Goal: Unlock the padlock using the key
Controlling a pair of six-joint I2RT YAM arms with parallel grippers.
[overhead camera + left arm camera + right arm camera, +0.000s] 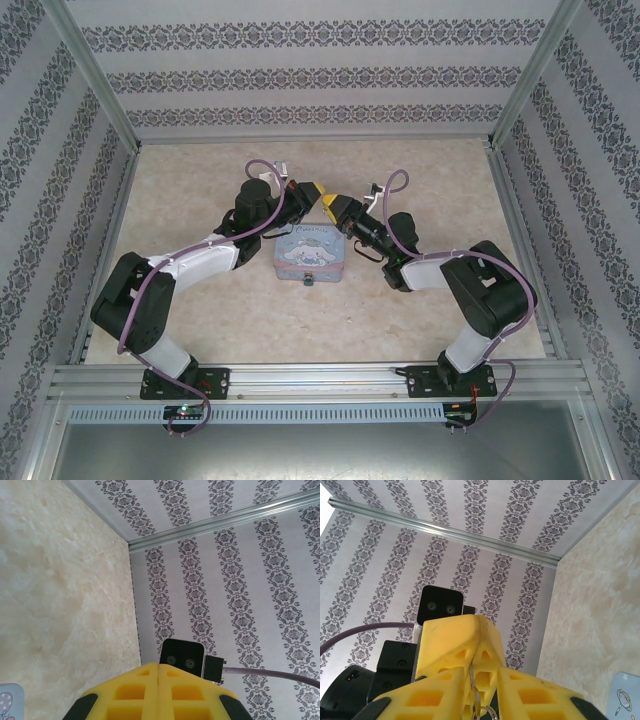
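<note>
The padlock (309, 282) is a tiny dark lock at the near edge of the pastel cartoon tin (308, 254) on the table. Both arms are raised above the tin's far side, tip to tip. My left gripper (317, 190) is shut, its yellow fingers (452, 640) pressed together on the key (472, 682), whose metal blade and ring (480, 702) hang out toward the right wrist camera. My right gripper (483, 674) has its jaws apart, with the key and ring in the gap. In the left wrist view the left gripper (158, 667) shows no gap.
Patterned walls and aluminium frame rails (100, 90) enclose the beige table (200, 180). A corner of the tin shows low in each wrist view (7, 700) (626, 695). The right wrist's camera (181, 658) sits just past the left fingertips.
</note>
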